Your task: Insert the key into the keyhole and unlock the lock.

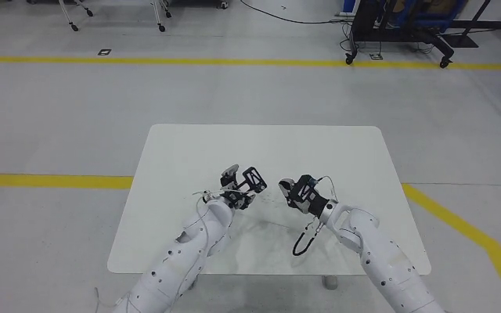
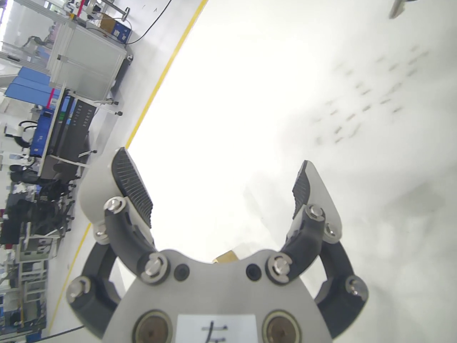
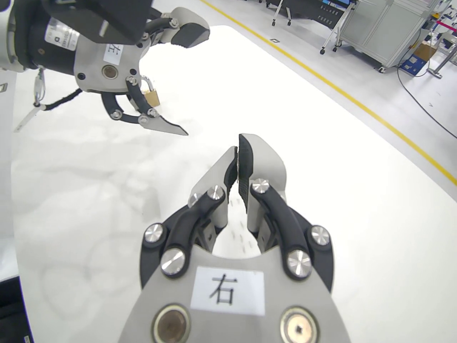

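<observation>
A white table (image 1: pixel 329 149) with rounded corners stands on a pale grey floor (image 1: pixel 78 117), and faint grey smudges (image 3: pixel 89 187) mark its top. One yellow line (image 1: pixel 196 60) crosses the floor beyond the table's far edge; another (image 1: pixel 55 181) runs under the table. A black wheeled cart (image 1: pixel 407 31) stands beyond the far right corner, and a grey cabinet (image 3: pixel 382 19) on castors stands farther off.

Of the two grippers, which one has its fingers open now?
The left gripper: its fingers stand spread wide apart, while those of the right gripper are shut together on the key.
</observation>
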You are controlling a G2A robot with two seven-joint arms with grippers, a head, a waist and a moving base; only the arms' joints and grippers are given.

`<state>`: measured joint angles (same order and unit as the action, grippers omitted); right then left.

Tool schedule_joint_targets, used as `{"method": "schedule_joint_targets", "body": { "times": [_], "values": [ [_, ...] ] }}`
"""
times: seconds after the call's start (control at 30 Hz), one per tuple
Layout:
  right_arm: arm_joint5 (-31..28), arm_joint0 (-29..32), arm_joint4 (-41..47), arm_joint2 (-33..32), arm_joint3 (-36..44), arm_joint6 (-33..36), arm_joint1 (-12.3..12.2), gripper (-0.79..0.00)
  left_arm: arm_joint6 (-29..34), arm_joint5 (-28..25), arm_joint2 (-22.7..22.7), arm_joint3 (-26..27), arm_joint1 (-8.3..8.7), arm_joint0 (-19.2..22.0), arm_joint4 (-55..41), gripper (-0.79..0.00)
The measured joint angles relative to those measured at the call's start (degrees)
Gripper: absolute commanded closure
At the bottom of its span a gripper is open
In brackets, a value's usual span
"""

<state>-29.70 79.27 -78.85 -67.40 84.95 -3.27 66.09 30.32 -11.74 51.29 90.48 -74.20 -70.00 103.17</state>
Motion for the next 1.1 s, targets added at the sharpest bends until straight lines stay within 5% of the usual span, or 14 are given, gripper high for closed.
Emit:
{"method": "schedule_joint_targets", "body": {
  "times": [0.27, 0.4, 0.53, 0.8, 0.97, 1.1],
  "values": [
    [0.02, 0.0, 0.05, 0.05, 0.05, 0.01, 0.03, 0.0, -2.63, 2.43, 1.44, 1.03, 0.11, -1.01, 0.34, -0.785],
    [1.28, 0.42, 7.95, -0.55, 0.21, -4.91, 0.62, 0.0, -10.64, 1.04, 8.62, 1.36, 0.54, -3.03, -13.84, -0.785],
    [1.6, 0.27, 17.27, -1.53, -0.6, -8.15, 1.12, 0.0, -11.05, -1.72, 15.51, 0.12, 0.8, -2.93, -30.02, -0.785],
    [1.46, 0.27, 18.51, -1.7, -0.59, -8.3, 1.14, 0.0, -11.22, -1.94, 14.95, -0.23, 0.76, -3.23, -29.59, -0.785],
    [1.41, 0.4, 20.45, -1.67, 0.08, -9.73, 1.36, 0.0, -15.17, -8.33, 14.82, -4.85, 0.36, -2.7, -37.97, -0.785],
    [-1.53, -0.19, 28.75, -0.48, -1.21, -12.86, 2.12, 0.0, -16.41, -16.36, 17.37, -7.16, 0.21, -1.88, -55.21, -0.785]
  ]
}}
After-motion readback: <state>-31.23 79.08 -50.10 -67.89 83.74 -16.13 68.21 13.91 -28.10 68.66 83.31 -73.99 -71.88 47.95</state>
